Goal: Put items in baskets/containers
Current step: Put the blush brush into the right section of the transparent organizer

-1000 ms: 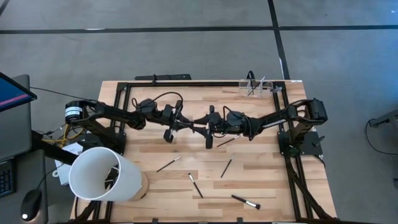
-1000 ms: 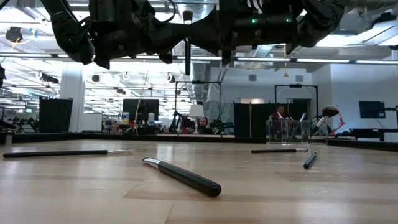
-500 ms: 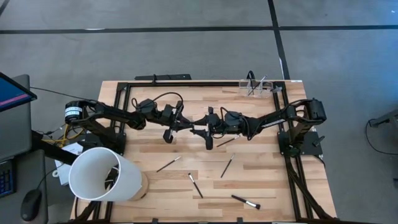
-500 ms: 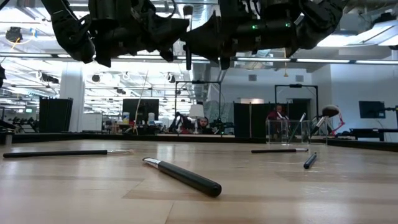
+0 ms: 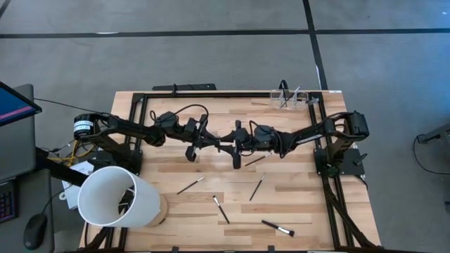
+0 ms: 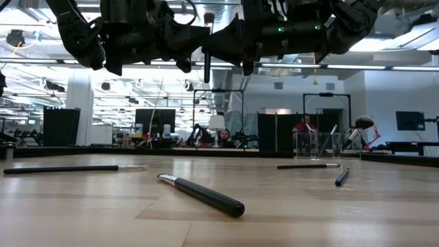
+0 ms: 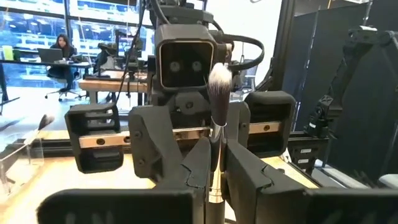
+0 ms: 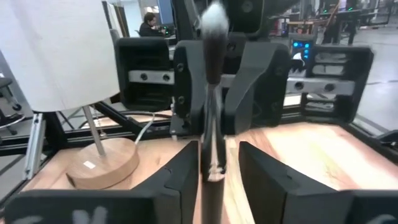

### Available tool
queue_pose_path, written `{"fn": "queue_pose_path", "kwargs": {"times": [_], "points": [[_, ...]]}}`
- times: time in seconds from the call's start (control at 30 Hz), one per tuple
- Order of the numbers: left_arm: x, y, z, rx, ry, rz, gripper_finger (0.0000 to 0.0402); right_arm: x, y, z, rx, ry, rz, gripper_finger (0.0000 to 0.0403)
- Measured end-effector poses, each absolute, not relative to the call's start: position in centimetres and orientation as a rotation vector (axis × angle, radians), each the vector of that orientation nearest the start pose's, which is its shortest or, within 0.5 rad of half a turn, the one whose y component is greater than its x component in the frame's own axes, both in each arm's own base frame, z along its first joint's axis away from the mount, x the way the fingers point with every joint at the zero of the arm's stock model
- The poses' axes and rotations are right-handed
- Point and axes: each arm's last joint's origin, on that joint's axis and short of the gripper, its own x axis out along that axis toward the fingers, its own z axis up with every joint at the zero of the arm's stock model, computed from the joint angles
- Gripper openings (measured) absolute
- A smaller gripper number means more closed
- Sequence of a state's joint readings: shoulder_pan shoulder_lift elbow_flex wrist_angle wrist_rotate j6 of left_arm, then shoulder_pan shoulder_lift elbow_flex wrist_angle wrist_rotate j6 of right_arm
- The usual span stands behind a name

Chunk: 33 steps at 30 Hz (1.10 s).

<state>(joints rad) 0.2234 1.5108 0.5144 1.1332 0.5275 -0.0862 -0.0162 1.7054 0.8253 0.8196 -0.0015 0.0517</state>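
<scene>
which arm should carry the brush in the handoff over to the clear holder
Right, probably: the clear holder stands at the table's far right corner, on that arm's side. Both the right pincer and left pincer meet on the makeup brush.

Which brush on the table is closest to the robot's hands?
The brush lying just below the right gripper in the high view. The other loose brushes lie farther down the table, toward its near edge.

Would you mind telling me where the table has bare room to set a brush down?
Free: the wood between the holder and the arms, and the strip right of the loose brushes. Crowded: the centre, where both grippers meet over one brush, and the lamp corner.
</scene>
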Motion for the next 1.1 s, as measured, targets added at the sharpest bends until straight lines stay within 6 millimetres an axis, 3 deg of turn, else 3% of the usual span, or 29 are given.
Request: {"fn": "queue_pose_path", "kwargs": {"times": [0.3, 0.5, 0.87, 1.1], "points": [[27.6, 4.8, 20.5, -0.036, -0.103, -0.301, 0.0037, 35.4, -1.2, 20.9, -0.015, 0.06, -0.022, 0.0038], [27.6, 5.0, 20.5, -0.046, -0.096, -0.228, 0.0047, 35.4, -1.8, 20.9, -0.059, 0.063, -0.058, 0.0038], [26.7, 7.8, 20.8, -0.101, -0.088, -0.091, 0.0136, 35.1, -3.7, 21.2, -0.004, 0.046, -0.317, 0.0038], [23.9, 9.1, 21.9, -0.073, -0.141, -0.018, 0.0175, 34.8, -4.2, 21.1, -0.01, 0.067, -0.486, 0.0038]]}}
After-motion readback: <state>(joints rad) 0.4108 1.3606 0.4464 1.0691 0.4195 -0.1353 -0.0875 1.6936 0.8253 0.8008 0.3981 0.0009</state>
